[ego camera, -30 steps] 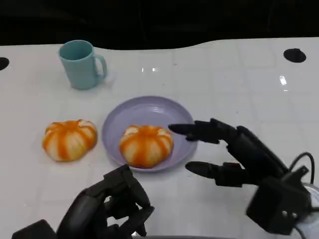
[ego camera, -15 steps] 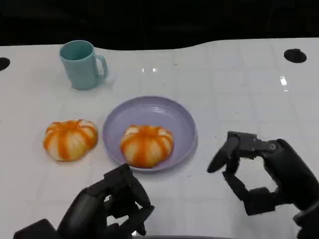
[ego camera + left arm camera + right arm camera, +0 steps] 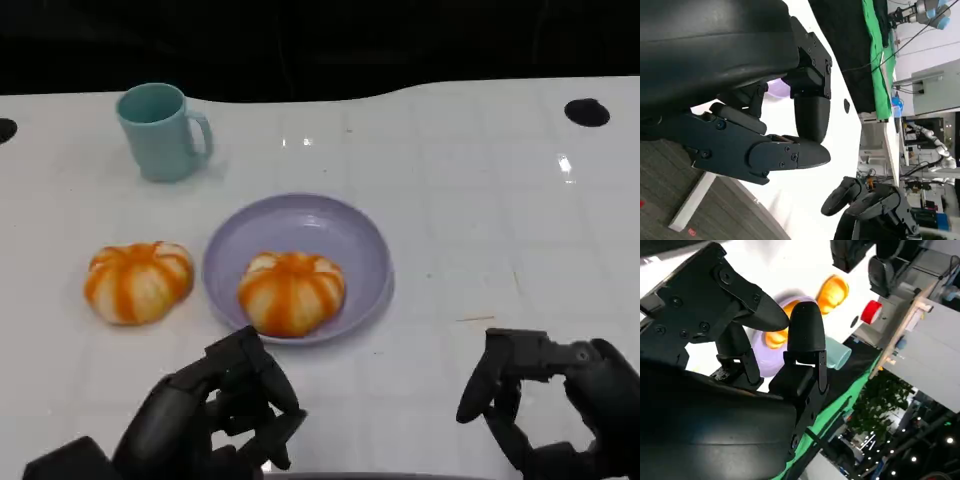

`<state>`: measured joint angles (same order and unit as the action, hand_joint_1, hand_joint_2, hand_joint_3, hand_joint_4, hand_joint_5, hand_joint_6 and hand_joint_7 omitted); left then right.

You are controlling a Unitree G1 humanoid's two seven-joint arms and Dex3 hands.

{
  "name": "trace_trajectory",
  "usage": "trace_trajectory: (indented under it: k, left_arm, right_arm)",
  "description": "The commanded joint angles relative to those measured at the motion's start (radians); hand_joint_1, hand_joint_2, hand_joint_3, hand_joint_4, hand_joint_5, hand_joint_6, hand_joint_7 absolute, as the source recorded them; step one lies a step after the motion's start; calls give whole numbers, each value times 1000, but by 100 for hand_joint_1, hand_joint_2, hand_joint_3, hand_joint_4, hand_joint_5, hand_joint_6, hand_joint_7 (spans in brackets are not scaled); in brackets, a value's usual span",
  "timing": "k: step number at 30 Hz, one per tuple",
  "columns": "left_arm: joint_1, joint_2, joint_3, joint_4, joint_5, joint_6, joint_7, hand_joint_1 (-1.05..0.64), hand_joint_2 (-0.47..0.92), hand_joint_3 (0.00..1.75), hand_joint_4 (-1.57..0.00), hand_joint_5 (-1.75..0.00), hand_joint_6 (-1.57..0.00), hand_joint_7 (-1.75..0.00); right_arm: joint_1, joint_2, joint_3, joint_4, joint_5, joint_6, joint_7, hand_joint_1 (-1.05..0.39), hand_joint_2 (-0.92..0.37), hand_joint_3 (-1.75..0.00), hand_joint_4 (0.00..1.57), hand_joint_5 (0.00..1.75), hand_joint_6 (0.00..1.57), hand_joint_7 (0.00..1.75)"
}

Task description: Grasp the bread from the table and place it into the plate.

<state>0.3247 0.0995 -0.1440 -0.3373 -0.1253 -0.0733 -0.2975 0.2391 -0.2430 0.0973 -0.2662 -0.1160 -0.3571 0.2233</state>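
On the glossy white table [image 3: 470,180], one orange-striped bread [image 3: 291,291] sits at the plate's six o'clock, inside the lavender plate [image 3: 350,235]. At the plate's nine o'clock we see a second bread [image 3: 138,281] on the table, and at eleven o'clock a teal mug [image 3: 158,130]. Our left hand [image 3: 215,420] is clenched on nothing; our right hand [image 3: 545,405] is curled shut, also grasping nothing.

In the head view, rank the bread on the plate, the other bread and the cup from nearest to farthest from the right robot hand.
1. Bread on the plate, up and to the left of the right robot hand.
2. Other bread, on the table left of the plate.
3. Cup, at the far left.
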Motion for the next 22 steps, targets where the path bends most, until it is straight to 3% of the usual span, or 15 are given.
trace_trajectory:
  k: [1, 12, 22]
  left_arm:
    - [-4, 13, 18, 7, -13, 7, -1, -54, 92, 40, -65, -175, -46, -173]
    - [-18, 17, 32, 41, -21, -23, -14, -53, 92, 40, -66, -175, -46, -173]
    - [-26, 26, 44, 62, -27, -40, -26, -54, 92, 40, -68, -175, -47, -173]
  right_arm:
    - [11, 5, -13, 30, -5, -27, -24, -12, -39, -131, 72, 174, 77, 140]
    - [-46, 20, -14, 190, -19, -160, -64, -14, -37, -131, 75, 174, 77, 139]
    - [-73, 32, -13, 244, -57, -231, -97, -17, -32, -134, 80, 175, 81, 139]
